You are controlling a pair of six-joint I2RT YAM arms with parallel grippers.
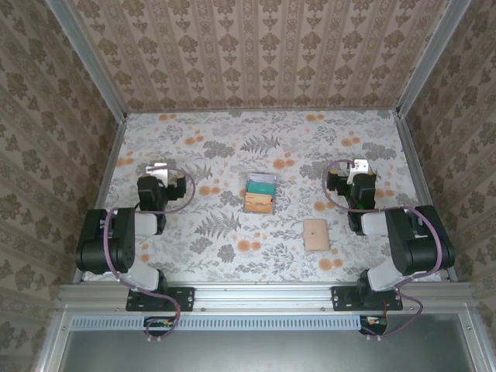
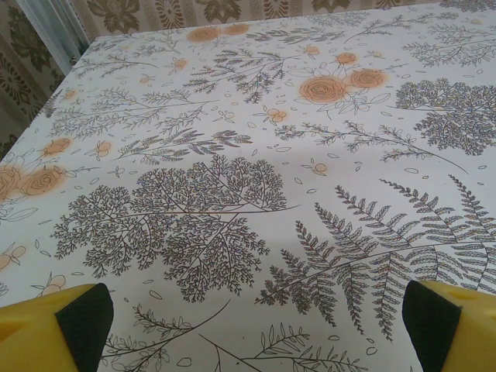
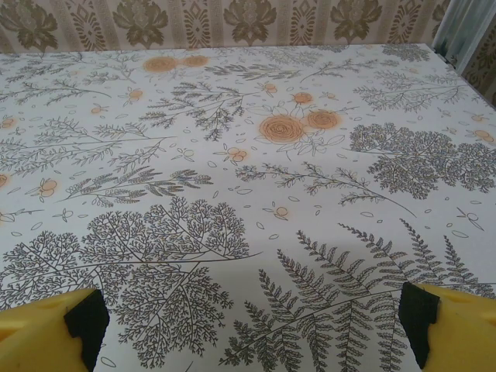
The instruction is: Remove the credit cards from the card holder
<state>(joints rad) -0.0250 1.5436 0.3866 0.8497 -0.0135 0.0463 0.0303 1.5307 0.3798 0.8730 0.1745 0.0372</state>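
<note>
- The cards (image 1: 261, 192) lie flat at the middle of the table (image 1: 232, 147), seen from above as two small rectangles edge to edge
- The teal card (image 1: 262, 184) is the farther one; a pale grey-blue rim shows around it, and I cannot tell what that rim belongs to
- The orange card (image 1: 258, 203) is the nearer one, touching the teal card's near edge; it has darker bands across it, too small to make out
- The holder (image 1: 316, 235) lies flat, tan side up, nearer to the arms and to the right of the cards, apart from them, with a small mark at its middle
- Nothing touches the cards or the holder
- The right gripper (image 1: 358, 166) sits to the right of the cards and beyond the holder, well apart from both
- In the right wrist view the right gripper (image 3: 252, 325) has its yellow fingers (image 3: 46, 333) spread wide at the lower corners, with bare patterned cloth between them
- The left gripper (image 1: 157, 168) sits well to the left of the cards
- In the left wrist view the left gripper (image 2: 256, 322) also stands wide apart, dark pads (image 2: 84, 322) facing inward, only fern and flower print between them
- Both arms reach forward from their bases at the rail (image 1: 263, 294), grippers held above the table
- Wallpaper (image 1: 256, 54) with a damask pattern closes the table on three sides
</note>
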